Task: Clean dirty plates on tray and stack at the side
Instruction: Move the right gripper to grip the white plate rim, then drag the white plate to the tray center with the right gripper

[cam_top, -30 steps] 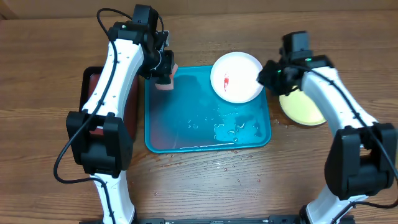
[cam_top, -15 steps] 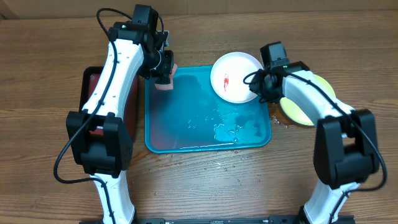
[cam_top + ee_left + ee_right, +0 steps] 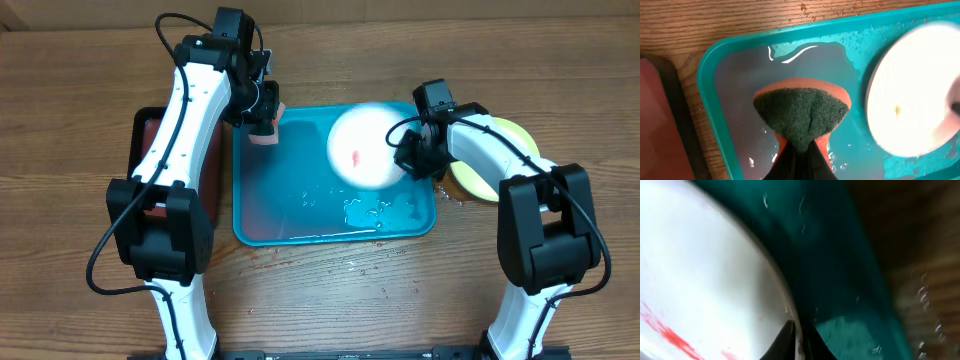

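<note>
1. Left gripper [image 3: 263,120]: jaws pinching a sponge [image 3: 800,112] with a dark green face and an orange edge.
2. Held over the far-left corner of the turquoise tray [image 3: 710,95]; contact with its wet floor not discernible.
3. Right gripper [image 3: 798,342]: jaws pressed onto the rim of the white plate [image 3: 362,145].
4. Blurred in the overhead view, over the tray's far-right part; red smear [image 3: 667,332] on its face.
5. Puddle [image 3: 375,208] and droplets on the tray floor, toward the near side.
6. Yellow-green plate [image 3: 515,133] on the table [image 3: 80,90] just right of the tray, partly under the right arm.
7. Black tray [image 3: 143,130] with dark red inside, just left of the turquoise one.
</note>
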`<state>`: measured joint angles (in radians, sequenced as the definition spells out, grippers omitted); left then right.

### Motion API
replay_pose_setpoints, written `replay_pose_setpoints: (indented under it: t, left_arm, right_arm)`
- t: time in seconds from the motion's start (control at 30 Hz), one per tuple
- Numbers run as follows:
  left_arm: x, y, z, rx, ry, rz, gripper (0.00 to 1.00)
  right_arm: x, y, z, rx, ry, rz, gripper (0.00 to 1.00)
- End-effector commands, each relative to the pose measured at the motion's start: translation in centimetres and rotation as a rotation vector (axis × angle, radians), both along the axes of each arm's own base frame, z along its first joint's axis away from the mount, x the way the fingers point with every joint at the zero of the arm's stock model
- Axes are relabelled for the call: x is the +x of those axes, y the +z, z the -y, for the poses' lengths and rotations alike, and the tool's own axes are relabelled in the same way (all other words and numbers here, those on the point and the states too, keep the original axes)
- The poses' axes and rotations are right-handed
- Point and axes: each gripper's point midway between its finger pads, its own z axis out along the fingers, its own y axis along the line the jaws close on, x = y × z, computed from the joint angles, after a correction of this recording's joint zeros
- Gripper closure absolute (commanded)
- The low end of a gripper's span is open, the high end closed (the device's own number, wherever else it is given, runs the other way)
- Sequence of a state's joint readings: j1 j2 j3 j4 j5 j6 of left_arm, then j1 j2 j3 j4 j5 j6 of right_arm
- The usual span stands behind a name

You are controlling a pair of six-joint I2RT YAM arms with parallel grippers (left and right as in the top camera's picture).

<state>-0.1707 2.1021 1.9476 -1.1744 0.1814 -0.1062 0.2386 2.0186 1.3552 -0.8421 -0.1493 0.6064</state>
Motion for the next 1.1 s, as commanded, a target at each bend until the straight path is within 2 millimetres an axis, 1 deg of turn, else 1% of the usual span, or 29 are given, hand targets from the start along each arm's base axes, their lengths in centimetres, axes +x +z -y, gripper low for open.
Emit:
replay_pose_setpoints:
  t: [0.0,0.1,0.2,0.23,0.27,0.3,0.37,0.43,0.5,0.6,0.67,0.77,0.87,0.93,1.0,1.07]
  left_arm:
    - [0.4,0.4,0.4,0.002,0.006,0.016,0.96]
    - [0.4,0.4,0.4,0.002,0.006,0.016,0.96]
    - [0.4,0.4,0.4,0.002,0.006,0.016,0.96]
    - [0.4,0.4,0.4,0.002,0.006,0.017,0.96]
    - [0.4,0.4,0.4,0.002,0.006,0.017,0.96]
    - [0.4,0.4,0.4,0.003,0.006,0.017,0.96]
    - [0.4,0.4,0.4,0.003,0.006,0.017,0.96]
    - [0.4,0.4,0.4,0.003,0.006,0.017,0.96]
    - [0.4,0.4,0.4,0.003,0.006,0.017,0.96]
    - [0.4,0.4,0.4,0.003,0.006,0.017,0.96]
    - [0.4,0.4,0.4,0.003,0.006,0.017,0.96]
    - [0.4,0.4,0.4,0.003,0.006,0.017,0.96]
    - [0.4,0.4,0.4,0.003,0.006,0.017,0.96]
    - [0.4,0.4,0.4,0.003,0.006,0.017,0.96]
    - [0.4,0.4,0.4,0.003,0.006,0.017,0.96]
    - [0.4,0.4,0.4,0.003,0.006,0.017,0.96]
  right_arm:
    - [-2.5,0.0,-2.8,0.061,0.157,-0.055,0.96]
    - [-3.9,0.1,-4.2,0.084,0.232,-0.084,0.96]
    - [-4.8,0.3,-5.3,0.101,0.275,-0.103,0.96]
    - [-5.0,0.5,-5.9,0.118,0.305,-0.102,0.94]
    - [-5.2,0.7,-6.4,0.132,0.332,-0.101,0.85]
    - [-5.3,1.0,-6.8,0.145,0.368,-0.098,0.73]
    - [-5.3,1.6,-7.2,0.141,0.431,-0.082,0.57]
    - [-4.7,2.1,-6.8,0.11,0.457,-0.062,0.48]
    - [-3.8,2.5,-6.1,0.06,0.472,-0.037,0.45]
    - [-1.9,3.1,-5.2,-0.009,0.536,0.037,0.43]
    - [-0.5,3.0,-4.6,-0.066,0.581,0.095,0.41]
    - [1.4,3.0,-3.9,-0.147,0.615,0.169,0.41]
    - [2.8,3.1,-4.1,-0.17,0.649,0.233,0.41]
    - [3.8,2.8,-4.5,-0.17,0.658,0.271,0.41]
    - [4.1,2.2,-4.6,-0.17,0.657,0.27,0.43]
    - [3.8,1.4,-4.5,-0.17,0.66,0.248,0.47]
